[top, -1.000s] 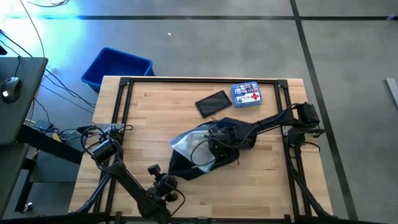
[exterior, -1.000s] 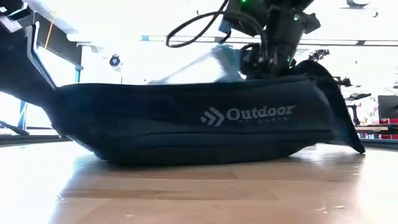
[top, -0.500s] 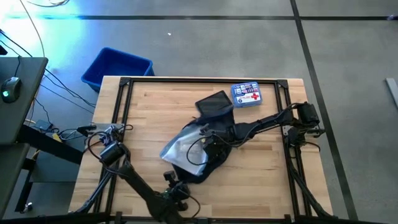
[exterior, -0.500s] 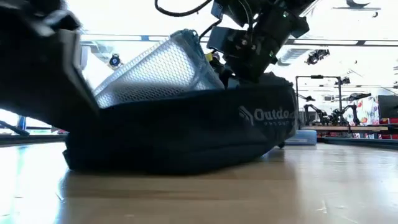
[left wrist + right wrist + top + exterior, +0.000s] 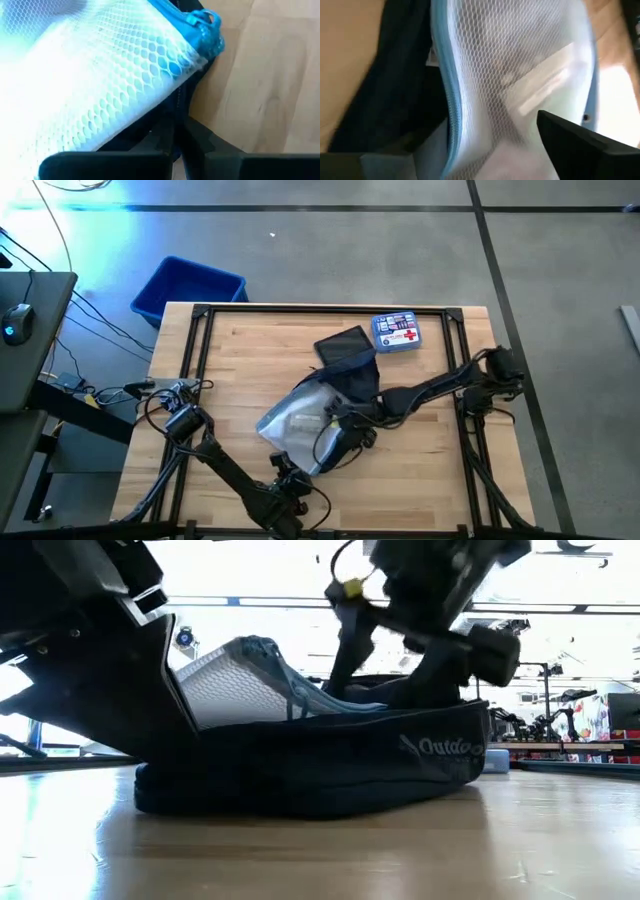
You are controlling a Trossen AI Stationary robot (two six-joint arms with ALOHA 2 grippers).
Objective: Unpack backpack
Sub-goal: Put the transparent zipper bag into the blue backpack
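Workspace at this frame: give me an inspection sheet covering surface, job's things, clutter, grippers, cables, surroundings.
Surface: light wooden table top inside a black frame.
Job's things: dark navy soft fabric backpack lying mid-table, with a white mesh pouch with blue zipper trim sticking out of it.
Clutter: flat black rectangular case and blue first-aid box with a red cross by the far edge.
Grippers: left gripper shut on the backpack's near edge; right gripper over the pouch, open.
Cables: loose black cables off the table's left side.
Surroundings: bright blue rigid plastic bin on the grey floor.
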